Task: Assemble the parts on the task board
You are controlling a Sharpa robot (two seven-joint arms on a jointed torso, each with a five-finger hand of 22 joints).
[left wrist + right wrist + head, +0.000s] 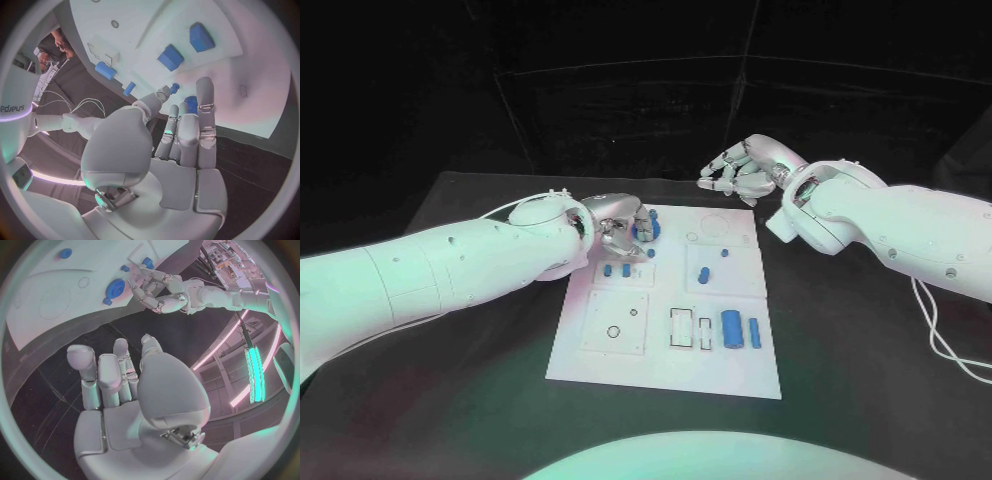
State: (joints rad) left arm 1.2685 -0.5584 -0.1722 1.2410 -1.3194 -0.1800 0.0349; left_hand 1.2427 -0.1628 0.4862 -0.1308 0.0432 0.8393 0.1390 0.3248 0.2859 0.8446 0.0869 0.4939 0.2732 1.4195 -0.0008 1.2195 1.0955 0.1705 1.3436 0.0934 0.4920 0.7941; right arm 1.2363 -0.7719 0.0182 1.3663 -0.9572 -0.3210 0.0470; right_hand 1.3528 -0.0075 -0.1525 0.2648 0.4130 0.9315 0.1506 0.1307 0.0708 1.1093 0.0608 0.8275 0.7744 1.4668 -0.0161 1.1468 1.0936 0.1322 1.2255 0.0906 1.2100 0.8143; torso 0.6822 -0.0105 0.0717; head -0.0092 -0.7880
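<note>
The white task board (589, 355) lies in the middle of the table. My left hand (620, 225) is low over its far left corner, fingertips (205, 97) at a round blue part (191, 104); this part (114, 290) lies flat on the board beside the left hand (156, 290). Whether the fingers grip it is unclear. A small blue peg (174, 88) sits by the thumb. My right hand (744, 168) hovers beyond the board's far right corner, fingers loosely bent and holding nothing (119, 375).
Two small blue blocks (617, 269) lie near the left hand, also seen as blocks (170, 57). Short blue pieces (705, 273) sit mid-board. A blue cylinder (731, 325), a thin blue rod (754, 333) and an open slot (681, 328) are at the near right.
</note>
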